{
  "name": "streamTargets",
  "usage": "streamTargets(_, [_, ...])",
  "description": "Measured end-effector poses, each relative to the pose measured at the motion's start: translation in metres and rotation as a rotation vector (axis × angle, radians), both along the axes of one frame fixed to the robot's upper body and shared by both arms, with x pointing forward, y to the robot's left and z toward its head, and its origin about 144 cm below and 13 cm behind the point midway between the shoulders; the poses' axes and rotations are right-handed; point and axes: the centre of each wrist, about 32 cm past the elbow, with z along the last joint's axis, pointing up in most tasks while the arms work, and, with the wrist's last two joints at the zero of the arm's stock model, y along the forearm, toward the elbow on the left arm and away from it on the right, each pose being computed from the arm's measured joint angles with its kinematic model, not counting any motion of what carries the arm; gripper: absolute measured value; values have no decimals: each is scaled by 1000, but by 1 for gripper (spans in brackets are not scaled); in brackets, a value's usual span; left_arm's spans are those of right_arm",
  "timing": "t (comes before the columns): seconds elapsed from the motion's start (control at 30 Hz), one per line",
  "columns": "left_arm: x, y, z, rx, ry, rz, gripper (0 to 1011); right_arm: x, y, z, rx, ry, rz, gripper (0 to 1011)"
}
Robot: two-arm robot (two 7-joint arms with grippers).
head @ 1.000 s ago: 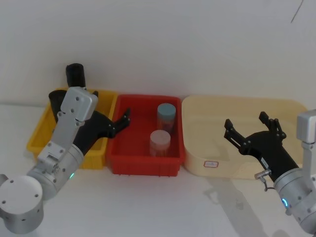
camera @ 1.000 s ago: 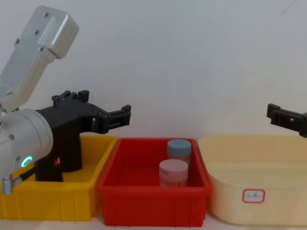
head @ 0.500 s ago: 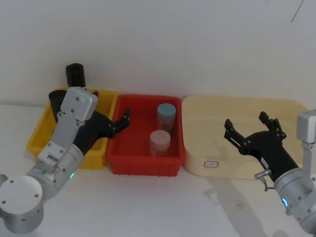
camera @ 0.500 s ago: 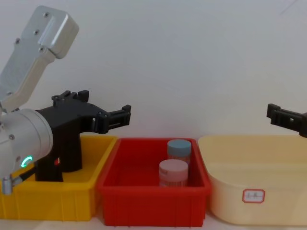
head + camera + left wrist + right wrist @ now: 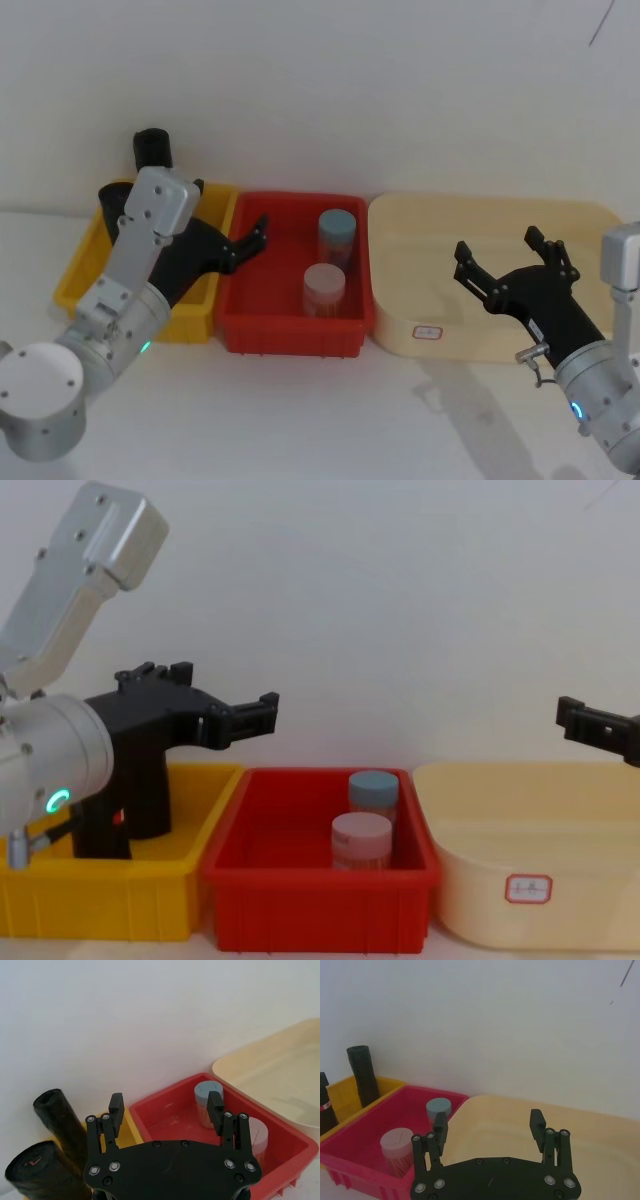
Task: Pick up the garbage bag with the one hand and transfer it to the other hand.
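Garbage bag (image 5: 35, 1175) upright in yellow bin (image 5: 100, 910) — L gripper (image 5: 166, 1105) near.

No readable text or numbers showing anywhere.

- Small white sticker with red border (image 5: 528, 888) sitting on front wall of cream plastic tub (image 5: 600, 915), lower right of chest view. Marks on it too small to read.
- Same sticker showing lower right of centre in head view, also illegible.
- Tall black cylindrical garbage bag roll (image 5: 40, 1175) carrying small red mark near its top, lower left of left wrist view. Unreadable.
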Motion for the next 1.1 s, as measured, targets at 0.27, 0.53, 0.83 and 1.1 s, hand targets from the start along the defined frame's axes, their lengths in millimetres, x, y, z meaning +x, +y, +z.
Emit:
streamTargets(0.27, [10, 11, 19, 0, 53, -71, 1001, 0, 0, 0, 0, 0, 0, 999])
streamTargets(0.53, [13, 34, 38, 2, 113, -119, 1001, 0, 0, 0, 0, 0, 0, 1000])
streamTargets(0.83, [7, 55, 49, -8, 161, -117, 1001, 0, 0, 0, 0, 0, 0, 1000])
streamTargets(1.1, [0, 69, 50, -33, 190, -59, 1001, 0, 0, 0, 0, 0, 0, 1000])
